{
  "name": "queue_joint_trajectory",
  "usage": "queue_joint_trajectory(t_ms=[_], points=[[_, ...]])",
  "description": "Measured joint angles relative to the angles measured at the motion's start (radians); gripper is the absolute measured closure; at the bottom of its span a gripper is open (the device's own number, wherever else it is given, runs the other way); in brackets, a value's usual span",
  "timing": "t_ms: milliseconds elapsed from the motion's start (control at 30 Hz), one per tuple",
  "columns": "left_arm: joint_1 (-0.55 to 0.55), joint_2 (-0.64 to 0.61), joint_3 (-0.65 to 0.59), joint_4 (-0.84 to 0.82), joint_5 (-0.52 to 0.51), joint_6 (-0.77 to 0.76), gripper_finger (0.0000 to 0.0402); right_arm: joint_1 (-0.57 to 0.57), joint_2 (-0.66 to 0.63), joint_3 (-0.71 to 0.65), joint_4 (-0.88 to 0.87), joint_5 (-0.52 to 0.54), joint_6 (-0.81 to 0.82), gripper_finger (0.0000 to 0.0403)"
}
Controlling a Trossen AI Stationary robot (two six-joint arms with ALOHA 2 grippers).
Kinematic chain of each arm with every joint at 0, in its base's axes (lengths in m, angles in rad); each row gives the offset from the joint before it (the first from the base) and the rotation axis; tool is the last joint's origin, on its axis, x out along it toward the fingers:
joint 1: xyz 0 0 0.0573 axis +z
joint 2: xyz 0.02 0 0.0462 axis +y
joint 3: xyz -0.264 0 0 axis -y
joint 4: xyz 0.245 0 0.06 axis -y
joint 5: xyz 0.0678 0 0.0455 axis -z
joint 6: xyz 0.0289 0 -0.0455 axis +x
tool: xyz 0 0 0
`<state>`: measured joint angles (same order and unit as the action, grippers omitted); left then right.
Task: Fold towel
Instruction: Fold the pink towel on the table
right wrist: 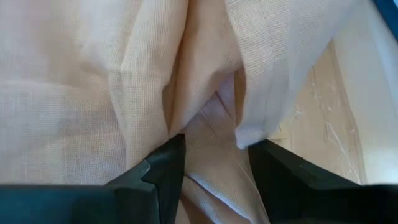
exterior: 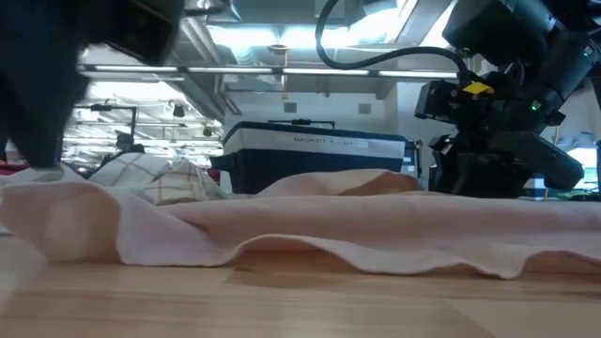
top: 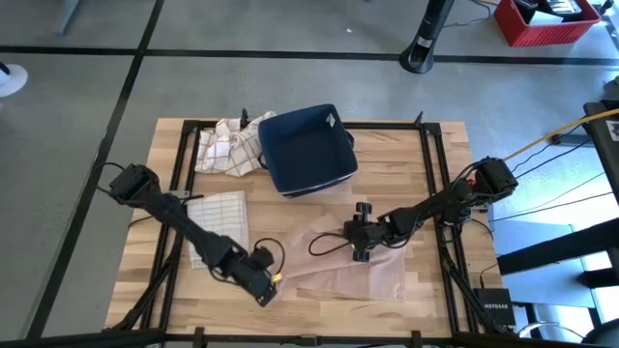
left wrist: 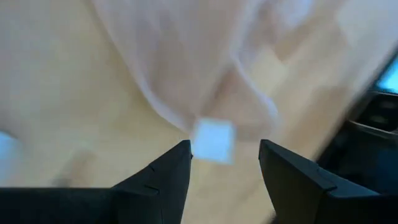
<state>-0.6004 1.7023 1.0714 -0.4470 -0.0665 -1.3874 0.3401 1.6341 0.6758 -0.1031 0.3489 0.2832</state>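
Judged progress: early-to-mid, fold not finished. The thin peach-pink cloth towel (top: pixel 353 271) lies spread and rumpled on the light wooden slatted table (top: pixel 426 164), w/ loose waves and ridges along its near edge in the low view; no clean, squared fold visible yet.

Left gripper (top: pixel 263 287) sits at the towel's corner; in the left wrist view its jaws stand apart w/ nothing between them, the towel's corner and small white tag (left wrist: pixel 212 140) just ahead of the fingertips (left wrist: pixel 180 155). So nothing held on that side.

Right gripper (top: pixel 360 253) is down on the towel's far edge. In the right wrist view the jaws are parted, creased folds of cloth bunched directly in front and between the fingers (right wrist: pixel 168 155); they look apart w/o pinching, but can't tell for sure whether any cloth is caught.

Beyond the right gripper, well apart: dark navy fabric basket (top: pixel 308 150), w/ a crumpled white checked cloth (top: pixel 230 145) beside it. Just beside the left arm: a folded white checked towel (top: pixel 218 215), flat and squared, looks done.

Left to do, approx: re-grip corners, bring one edge over, flatten.
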Motion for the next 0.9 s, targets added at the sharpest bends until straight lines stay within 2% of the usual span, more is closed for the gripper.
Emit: queue_joint_trajectory(t_ms=[133,333,600,800,900], points=[[-0.052,0.002,0.000,0.046,-0.011,-0.160,0.0219,0.000,0.000,-0.001,0.007,0.000,-0.003,0.0224],[-0.114,0.014,0.000,0.076,-0.113,-0.366,0.0219,0.000,0.002,-0.002,0.039,-0.002,-0.016,0.0224],[-0.119,0.113,0.000,0.240,-0.122,-0.434,0.0219,0.000,0.002,-0.002,0.049,-0.002,-0.029,0.0224],[-0.133,0.156,-0.001,0.274,-0.285,-0.505,0.0219,0.000,0.002,-0.002,0.050,-0.002,-0.033,0.0224],[-0.131,0.157,-0.001,0.259,-0.303,-0.521,0.0219,0.000,0.002,-0.002,0.050,-0.002,-0.034,0.0224]])
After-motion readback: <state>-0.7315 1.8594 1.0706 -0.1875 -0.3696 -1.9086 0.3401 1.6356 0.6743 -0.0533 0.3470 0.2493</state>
